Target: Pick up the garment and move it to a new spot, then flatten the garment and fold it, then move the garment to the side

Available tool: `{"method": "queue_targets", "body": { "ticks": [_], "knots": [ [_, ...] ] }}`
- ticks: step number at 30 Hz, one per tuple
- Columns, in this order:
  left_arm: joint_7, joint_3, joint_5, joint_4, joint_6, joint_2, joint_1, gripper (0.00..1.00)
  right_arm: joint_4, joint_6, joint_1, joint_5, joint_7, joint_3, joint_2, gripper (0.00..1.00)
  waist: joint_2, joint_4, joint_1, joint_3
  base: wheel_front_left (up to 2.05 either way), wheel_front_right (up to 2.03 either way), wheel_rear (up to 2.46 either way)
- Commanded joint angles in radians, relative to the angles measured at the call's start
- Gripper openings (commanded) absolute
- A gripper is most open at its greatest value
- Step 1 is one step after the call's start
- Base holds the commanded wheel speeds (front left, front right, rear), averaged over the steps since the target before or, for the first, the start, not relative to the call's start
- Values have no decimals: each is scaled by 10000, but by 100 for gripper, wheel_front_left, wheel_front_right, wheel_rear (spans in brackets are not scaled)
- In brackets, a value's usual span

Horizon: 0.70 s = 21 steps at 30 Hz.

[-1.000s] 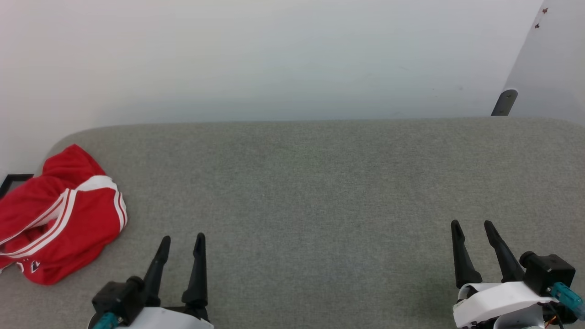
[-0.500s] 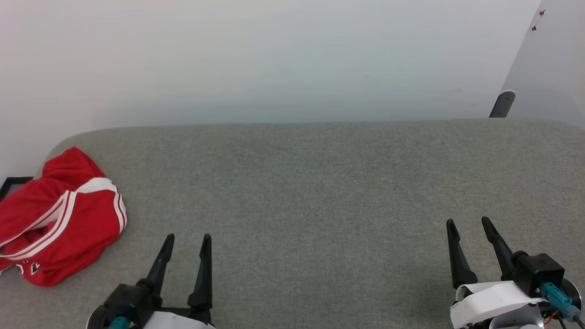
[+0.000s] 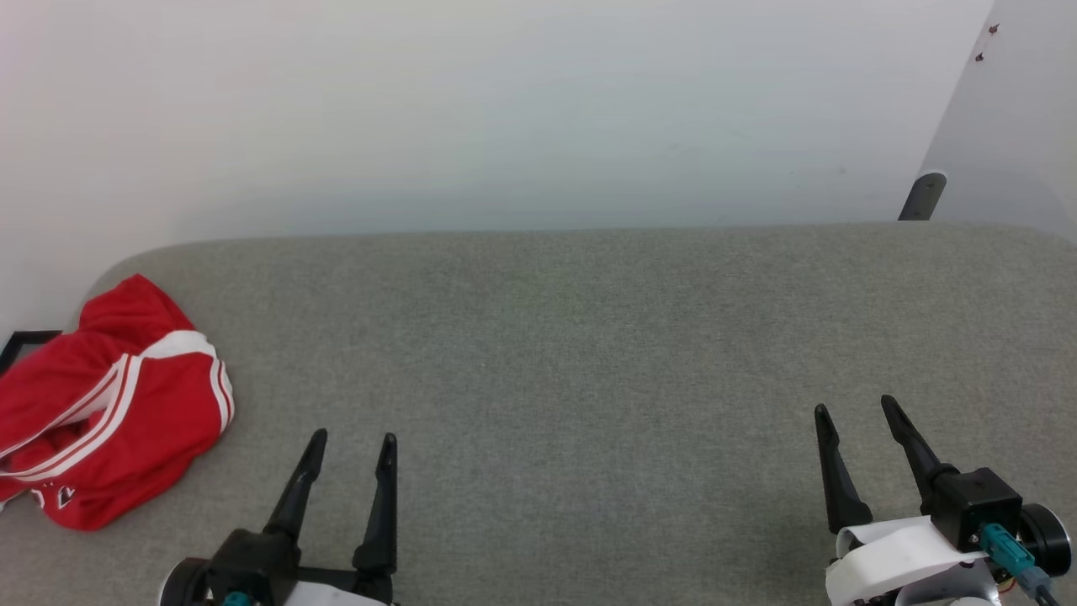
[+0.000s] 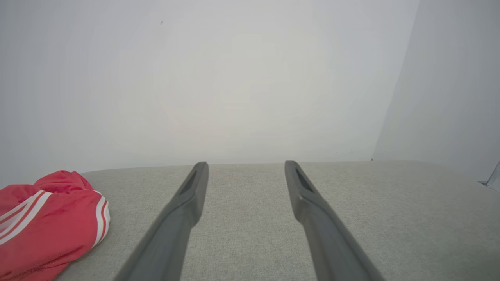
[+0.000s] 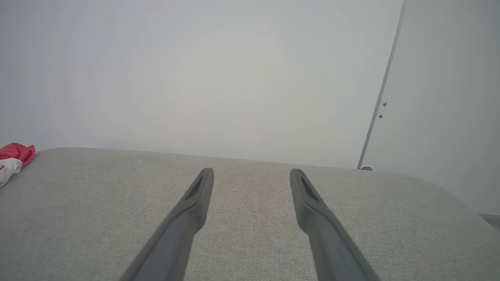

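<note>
Red cloth with white striping is lying bunched in a loose heap at the left end of the table [image 3: 589,337] — this is the garment [image 3: 109,412]. It is resting on the grey woven top close to the rounded left corner, with its left part running out of the head view. A small black-and-white logo [image 3: 63,495] is showing near its lower edge.

The left gripper [image 3: 353,436] is hovering over the front of the table, to the right of the garment and apart from it, with a strip of plain grey fabric lying between the two. Its fingers [image 4: 187,203] are standing spread and are holding nothing. The right gripper [image 3: 854,405] is hanging well away toward the right end of the table, its fingers likewise parted and gripping nothing. In the right wrist view a scrap of the red and white is peeking in at the left edge, far across the table top.

A pale wall [image 3: 505,109] is rising right behind the table's far edge. At the right a second pale panel [image 3: 1010,126] is meeting it at an angle, with two small dark marks [image 3: 986,44] on it. A short dark post [image 3: 921,195] is poking up behind the table's far right corner. Past the left corner, just beside the garment, a thin black frame [image 3: 21,341] is showing — I cannot tell what it is.
</note>
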Motion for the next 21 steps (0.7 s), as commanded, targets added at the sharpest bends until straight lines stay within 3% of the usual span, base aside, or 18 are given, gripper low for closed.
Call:
{"method": "queue_targets", "body": {
  "ticks": [1,13,21],
  "knots": [
    [-4,26,79,-30,-53,-27,69,100,-31,7,-69,-34,-57,23,21,100,0,2,0,-4,0,0,0],
    [-4,85,85,71,-119,-73,52,100,-28,7,16,-4,-55,0,23,100,0,158,0,-73,0,0,0],
    [-2,311,180,283,58,14,1,100,64,8,108,140,4,267,23,100,0,973,0,-391,0,0,0]
  ]
}}
